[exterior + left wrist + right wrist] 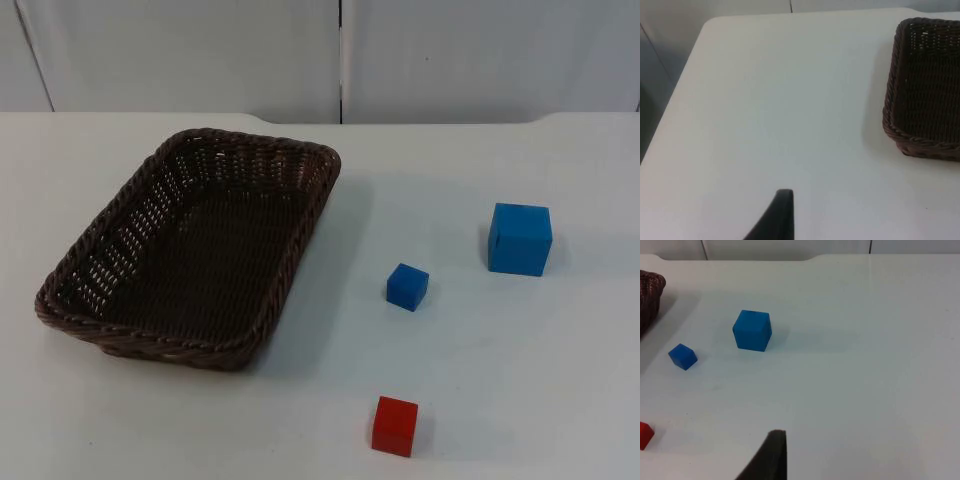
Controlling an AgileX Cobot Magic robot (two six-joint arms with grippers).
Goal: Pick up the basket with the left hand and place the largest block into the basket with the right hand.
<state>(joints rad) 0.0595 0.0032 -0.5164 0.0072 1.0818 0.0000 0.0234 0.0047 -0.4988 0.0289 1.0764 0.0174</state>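
Dark wicker basket (190, 250) on white table (500, 400), large blue block (520, 238), small blue block (407, 287), red block (395, 426)

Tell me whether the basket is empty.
Empty: the basket shows only bare weave inside; all three blocks sit on the table.

My top camera looks down and forward at the table (560, 400). My left wrist camera sits raised, sharing the basket (190, 250) (927, 90). My right wrist camera shares the big blue block (520, 238) (752, 330).
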